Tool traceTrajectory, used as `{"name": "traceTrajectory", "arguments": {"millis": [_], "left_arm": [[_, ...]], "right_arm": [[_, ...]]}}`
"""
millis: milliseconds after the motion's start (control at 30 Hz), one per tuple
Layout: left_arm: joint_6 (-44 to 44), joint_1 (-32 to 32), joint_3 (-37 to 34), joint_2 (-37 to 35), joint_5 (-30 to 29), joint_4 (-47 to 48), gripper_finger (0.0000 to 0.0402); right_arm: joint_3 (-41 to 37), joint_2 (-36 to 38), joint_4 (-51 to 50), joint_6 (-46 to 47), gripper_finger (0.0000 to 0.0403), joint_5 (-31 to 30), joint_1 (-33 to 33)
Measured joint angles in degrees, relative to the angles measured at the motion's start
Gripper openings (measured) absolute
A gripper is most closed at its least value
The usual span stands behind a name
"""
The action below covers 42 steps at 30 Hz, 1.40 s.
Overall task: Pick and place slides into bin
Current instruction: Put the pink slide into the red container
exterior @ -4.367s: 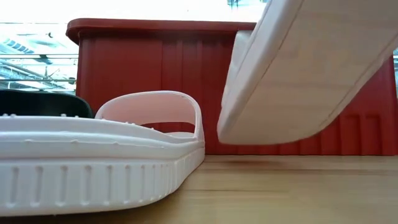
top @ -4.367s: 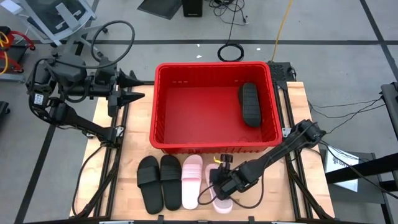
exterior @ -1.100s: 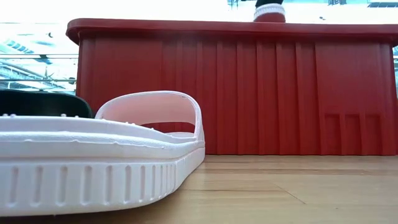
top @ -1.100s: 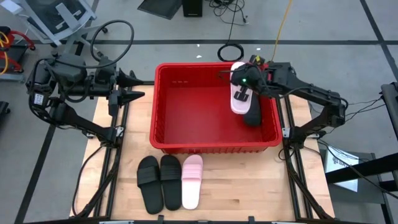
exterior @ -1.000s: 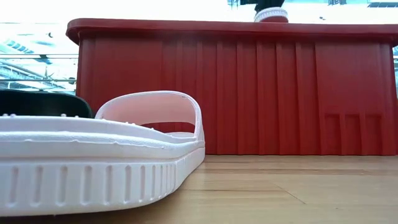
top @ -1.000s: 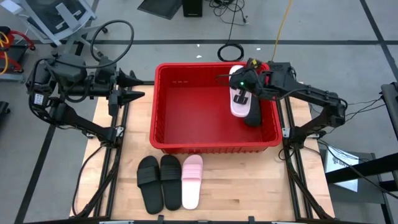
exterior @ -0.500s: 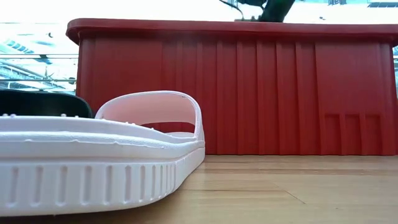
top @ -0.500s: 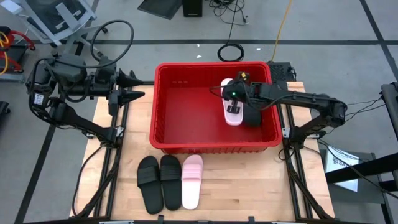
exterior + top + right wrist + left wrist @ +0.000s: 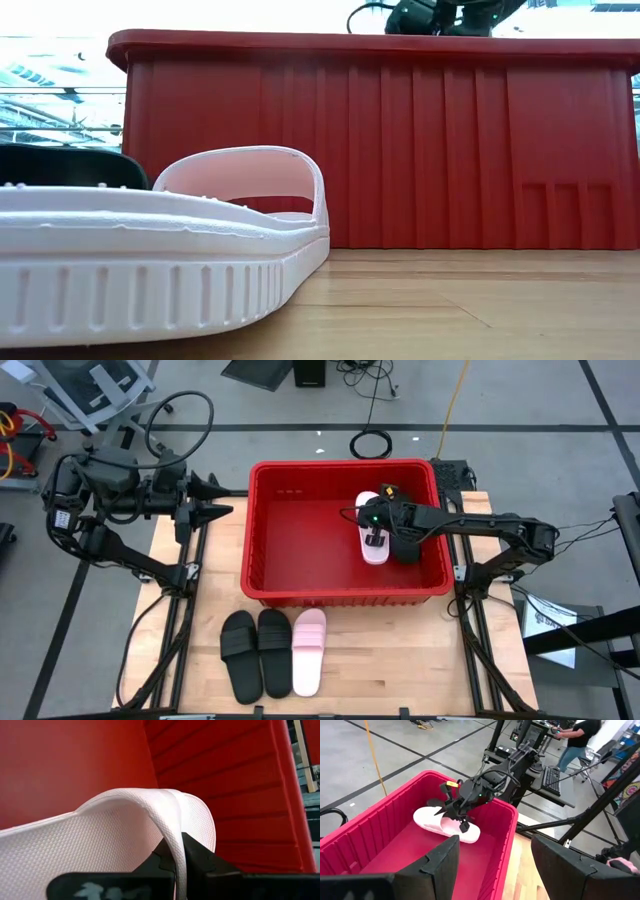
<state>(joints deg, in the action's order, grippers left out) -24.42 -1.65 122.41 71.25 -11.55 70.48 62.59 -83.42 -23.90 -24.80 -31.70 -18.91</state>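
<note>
Right gripper (image 9: 374,540) down inside the red bin (image 9: 270,575), near the bin's right side, fingers pinched tight on the strap of a pale pink slide (image 9: 371,530); thin strap edge squeezed between the two dark fingertips (image 9: 162,862) in the right wrist view, red ribbed wall just behind; pink slide low in the bin, just beside a black slide (image 9: 405,546) lying by the right wall, touching or not too hard to tell; same pink slide (image 9: 446,823) seen from the left wrist view, under the dark arm, inside the bin; left gripper (image 9: 222,500) parked off to the left of the bin, well apart from it, fingers spread wide with nothing between them; three more slides on the wooden table (image 9: 420,660) in front of the bin, side by side: two black ones (image 9: 255,652) and one pink one (image 9: 308,650); that pink one (image 9: 150,255) big and close in the low view, bin wall (image 9: 400,150) behind it; a person (image 9: 577,740) at a desk far off in the room.
</note>
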Motion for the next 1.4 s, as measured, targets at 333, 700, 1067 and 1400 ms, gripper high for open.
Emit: {"name": "traceTrajectory", "arguments": {"millis": [333, 700, 1067, 1400], "left_arm": [[0.95, 0.01, 0.0, 0.28, -3.58, -0.28, 0.0241], [0.83, -0.01, 0.0, 1.98, -3.52, -0.35, 0.0241], [1.44, 0.01, 0.0, 2.87, -1.93, -0.37, 0.0241], [1.77, 0.02, 0.0, 2.84, -1.89, -0.37, 0.0241]], "right_arm": [[-5.33, -0.35, 9.47, -3.32, 0.0001, 0.3, -2.84], [-8.77, -1.96, 16.1, -5.36, 0.0001, 3.4, -5.93], [-8.77, -8.42, 19.05, -7.43, 0.0002, 6.3, -6.75], [-8.75, -14.42, 20.75, -4.96, 0.0002, 6.25, -7.25]]}}
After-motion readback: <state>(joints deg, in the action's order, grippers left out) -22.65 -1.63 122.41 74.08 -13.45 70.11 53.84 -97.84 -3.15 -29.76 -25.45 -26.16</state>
